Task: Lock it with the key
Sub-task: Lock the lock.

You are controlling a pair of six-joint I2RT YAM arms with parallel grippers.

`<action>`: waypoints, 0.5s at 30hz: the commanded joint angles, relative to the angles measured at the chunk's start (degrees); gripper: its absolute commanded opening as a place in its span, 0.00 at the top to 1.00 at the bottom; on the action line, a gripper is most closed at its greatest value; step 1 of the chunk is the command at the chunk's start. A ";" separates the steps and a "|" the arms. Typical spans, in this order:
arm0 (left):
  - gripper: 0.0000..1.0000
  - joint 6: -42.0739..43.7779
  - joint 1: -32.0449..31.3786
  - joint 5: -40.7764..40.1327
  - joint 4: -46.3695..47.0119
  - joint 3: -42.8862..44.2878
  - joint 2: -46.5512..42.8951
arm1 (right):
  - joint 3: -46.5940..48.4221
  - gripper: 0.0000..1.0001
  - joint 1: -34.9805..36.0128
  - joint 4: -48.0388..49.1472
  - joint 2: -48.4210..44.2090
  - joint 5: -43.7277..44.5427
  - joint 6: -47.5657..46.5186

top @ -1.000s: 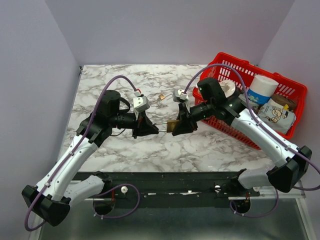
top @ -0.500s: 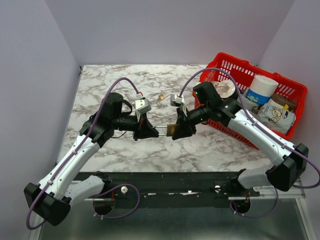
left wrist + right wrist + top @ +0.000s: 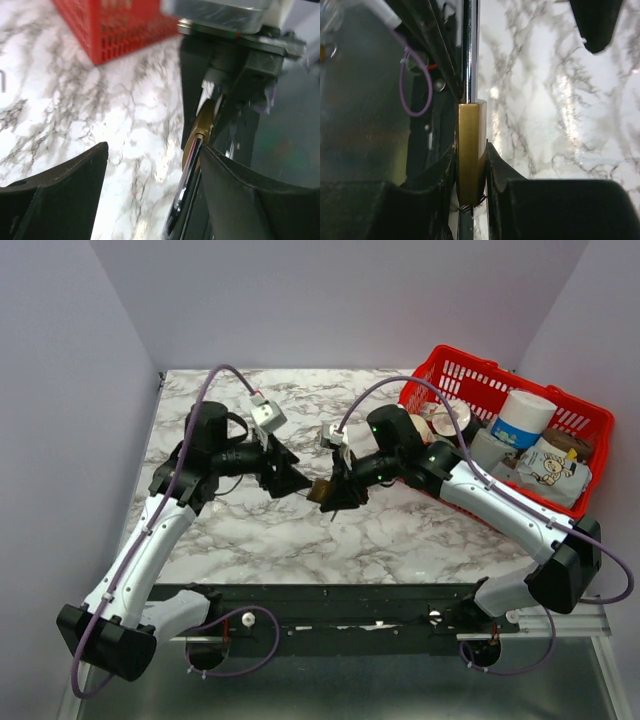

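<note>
My right gripper (image 3: 471, 150) is shut on a brass padlock (image 3: 471, 145), which stands upright between its fingers. A long steel shackle (image 3: 469, 50) sticks out of the padlock toward the left arm. In the left wrist view the padlock (image 3: 204, 122) and its shackle (image 3: 186, 182) lie close along the inner face of one finger, with the other finger far off. My left gripper (image 3: 154, 152) is open. From above, the left gripper (image 3: 292, 478) faces the padlock (image 3: 322, 492) held by the right gripper (image 3: 338, 494) over the marble table.
A red basket (image 3: 585, 418) stands at the back right of the marble table (image 3: 250, 530), holding a white canister (image 3: 527, 418), a printed pouch (image 3: 552, 468) and other items. A small object (image 3: 326, 431) lies behind the grippers. Purple cables loop over both arms.
My left gripper has opened and let go of the shackle. Both arms have shifted left, the right one carrying the padlock.
</note>
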 commanded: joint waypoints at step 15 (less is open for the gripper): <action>0.01 -57.79 17.49 -22.37 27.08 -14.77 -10.22 | 0.91 0.99 1.15 31.48 3.49 31.78 20.20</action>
